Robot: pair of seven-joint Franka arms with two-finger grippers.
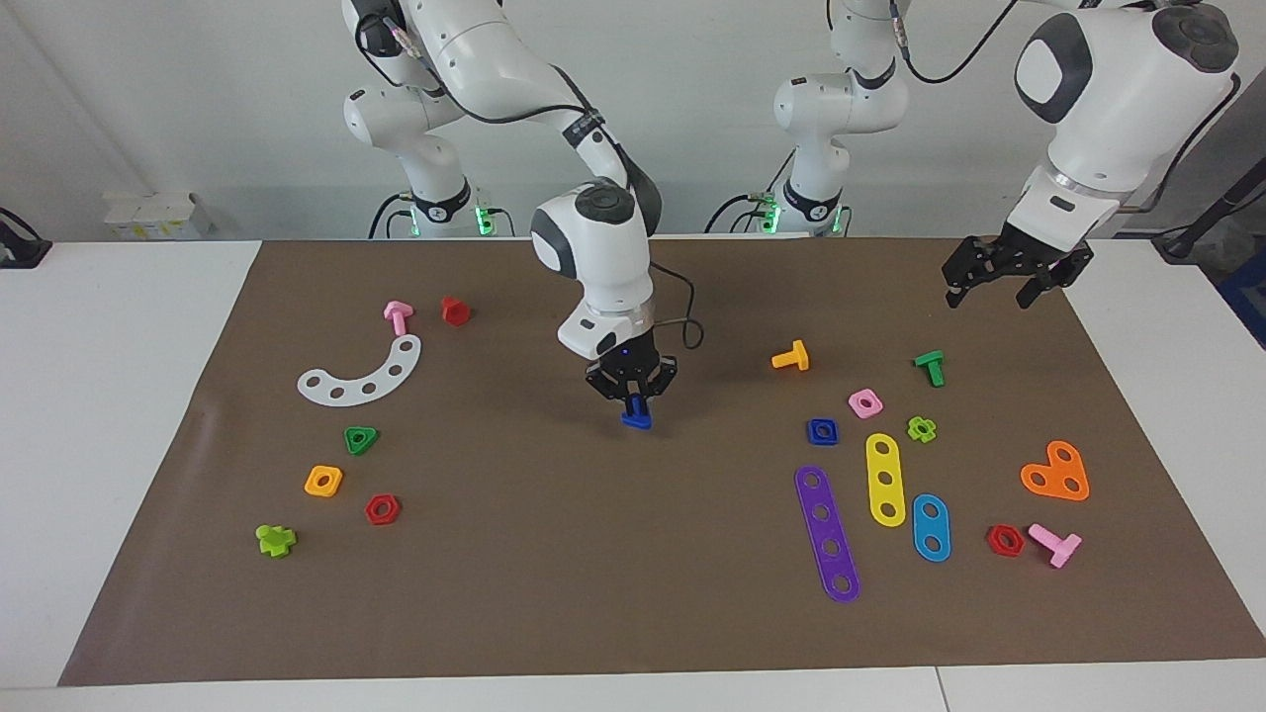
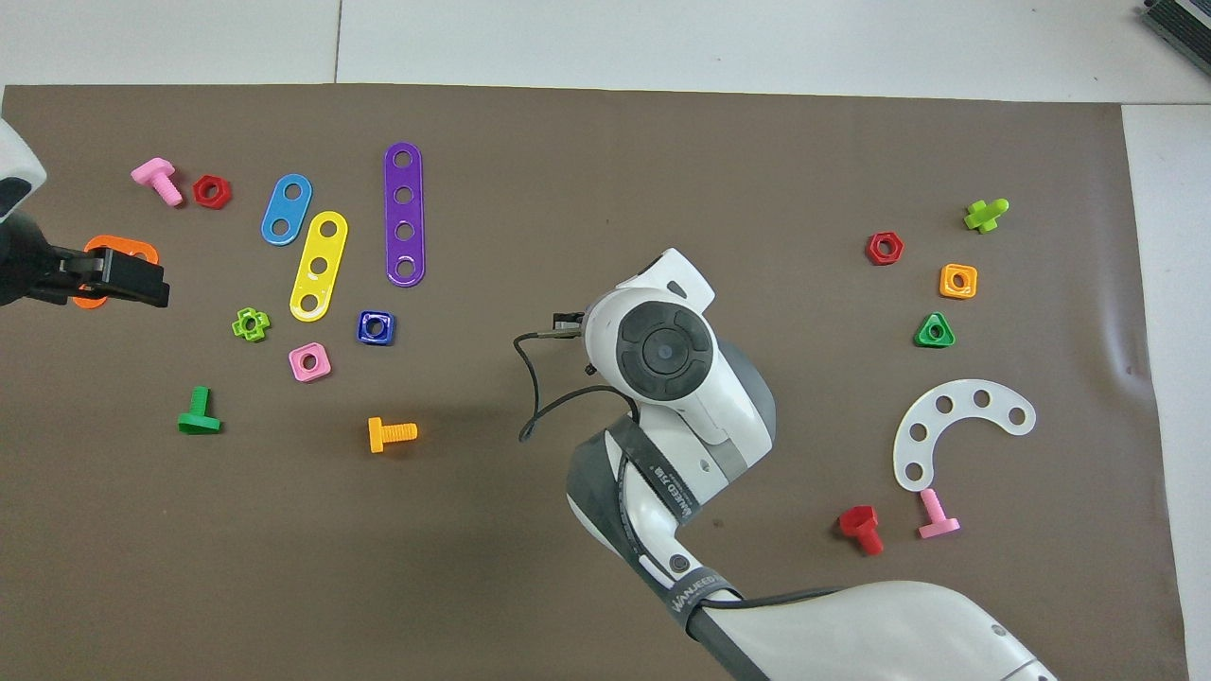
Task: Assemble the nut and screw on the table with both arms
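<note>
- Your right gripper [image 1: 636, 400] is closed on the screw [image 1: 637, 419], a small dark-blue plastic toy bolt, held low over the middle of the brown mat [image 1: 633, 593]. From overhead the wrist hides both of them.
- Your left gripper [image 1: 1007, 282] hangs with its jaws apart and empty, high over the mat's edge at the left arm's end, above the orange heart-shaped plate [image 2: 95, 251].
- The nut [image 1: 822, 431], a small dark-blue square plastic nut with a round centre hole, lies flat on the mat toward the left arm's end. It sits just beside a pink square nut [image 1: 865, 402], a yellow three-hole strip [image 1: 886, 479] and a purple four-hole strip [image 1: 827, 532].
- Judging by looks, the nut is light, stiff and smooth, so it could skid or twist. Take it across two flat sides, leaving the hole clear.
- Room around the nut is tight: the pink nut is nearer to the robots, the strips farther. Come straight down.
- The mat's middle, around the held screw, is bare and well away from every edge, so it looks a good place to join the parts.
</note>
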